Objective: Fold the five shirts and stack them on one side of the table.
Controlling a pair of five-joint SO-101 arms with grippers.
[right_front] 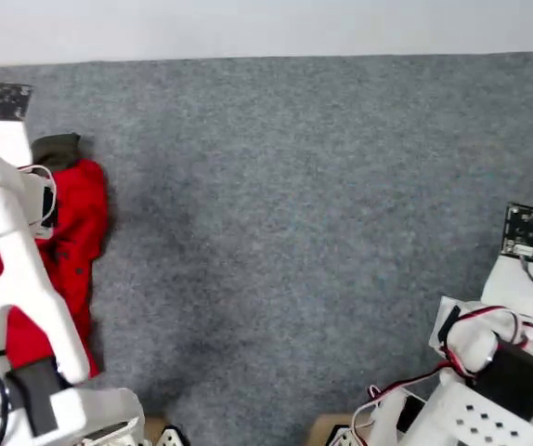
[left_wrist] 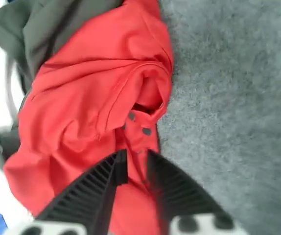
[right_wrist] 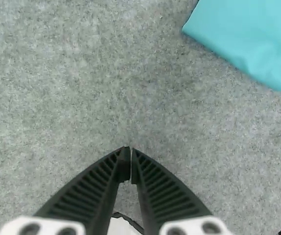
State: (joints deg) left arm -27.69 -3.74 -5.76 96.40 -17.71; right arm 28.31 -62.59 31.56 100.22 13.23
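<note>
Folding seems barely begun: red shirt (right_front: pixel 81 223) crumpled at left under the slightly parted left gripper (left_wrist: pixel 135 154), right gripper (right_wrist: pixel 130 150) closed, empty.

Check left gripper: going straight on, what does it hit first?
The red shirt: the left gripper points at its buttoned placket, just ahead of it. Depth is unclear; it may already be touching the cloth.
</note>
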